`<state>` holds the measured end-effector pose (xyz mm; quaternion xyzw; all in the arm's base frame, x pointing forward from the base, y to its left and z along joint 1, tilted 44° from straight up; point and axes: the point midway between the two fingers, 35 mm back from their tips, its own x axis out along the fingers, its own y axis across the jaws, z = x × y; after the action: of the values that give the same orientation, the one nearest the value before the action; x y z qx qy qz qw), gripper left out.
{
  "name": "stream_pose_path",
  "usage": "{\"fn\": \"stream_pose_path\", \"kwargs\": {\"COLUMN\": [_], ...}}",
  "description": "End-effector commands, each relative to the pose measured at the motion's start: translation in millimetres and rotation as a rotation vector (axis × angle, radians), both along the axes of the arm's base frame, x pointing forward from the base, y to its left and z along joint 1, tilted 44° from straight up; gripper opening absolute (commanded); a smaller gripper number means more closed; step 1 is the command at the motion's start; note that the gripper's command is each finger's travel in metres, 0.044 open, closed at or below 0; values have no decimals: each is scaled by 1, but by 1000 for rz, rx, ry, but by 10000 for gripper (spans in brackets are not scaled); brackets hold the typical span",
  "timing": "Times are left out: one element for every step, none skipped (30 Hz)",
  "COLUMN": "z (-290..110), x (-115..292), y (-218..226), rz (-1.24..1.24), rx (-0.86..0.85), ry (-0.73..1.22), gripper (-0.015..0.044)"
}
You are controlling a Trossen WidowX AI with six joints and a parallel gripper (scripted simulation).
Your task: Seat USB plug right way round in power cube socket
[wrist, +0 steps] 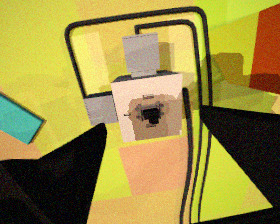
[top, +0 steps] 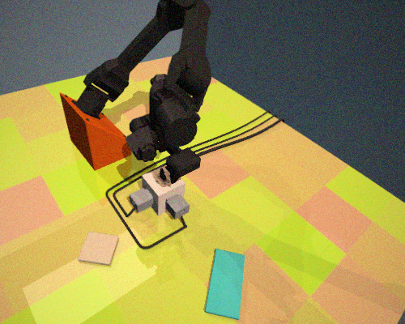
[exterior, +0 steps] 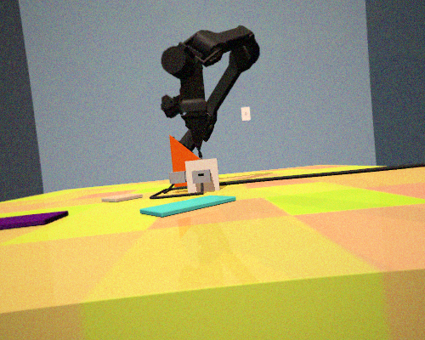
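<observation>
The white power cube (top: pixel 160 199) (exterior: pixel 211 170) (wrist: pixel 126 95) stands on the table. A small dark USB plug (top: pixel 164 175) (wrist: pixel 152 114) sticks up from the socket on its top face. My gripper (top: pixel 163 162) (exterior: pixel 197 150) (wrist: pixel 152 119) is open and hangs just above the cube, one finger on either side of the plug, touching nothing. The wrist view looks straight down on the cube's top, with the plug between the two black fingers.
Grey plugs (top: pixel 141 199) (top: pixel 177 206) sit in the cube's side faces, and black cables (top: pixel 230 134) loop around it. An orange wedge (top: pixel 90 134) (exterior: pixel 178 155) stands behind. A beige tile (top: pixel 98 248), a teal slab (top: pixel 226 283) (exterior: pixel 188 205) and a purple slab (exterior: pixel 20 220) lie in front.
</observation>
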<state>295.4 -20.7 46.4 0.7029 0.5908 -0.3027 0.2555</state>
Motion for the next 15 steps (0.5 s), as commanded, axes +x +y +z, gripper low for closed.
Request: {"fn": "stream_pose_path", "kwargs": {"z": [0,0,0,0,0,0,0,0,0,0,0,0,0,0,0], "x": [0,0,0,0,0,0,0,0,0,0,0,0,0,0,0], "y": [0,0,0,0,0,0,0,0,0,0,0,0,0,0,0], "rz": [1,1,1,1,1,1,1,1,1,1,1,1,1,1,1], "rx": [0,0,0,0,0,0,0,0,0,0,0,0,0,0,0], "ry": [-1,-1,-1,-1,-1,-1,-1,-1,-1,-1,-1,-1,-1,-1,-1], "gripper": [361,335,309,282,256,230,204,177,151,125,99,72,46,20,13]}}
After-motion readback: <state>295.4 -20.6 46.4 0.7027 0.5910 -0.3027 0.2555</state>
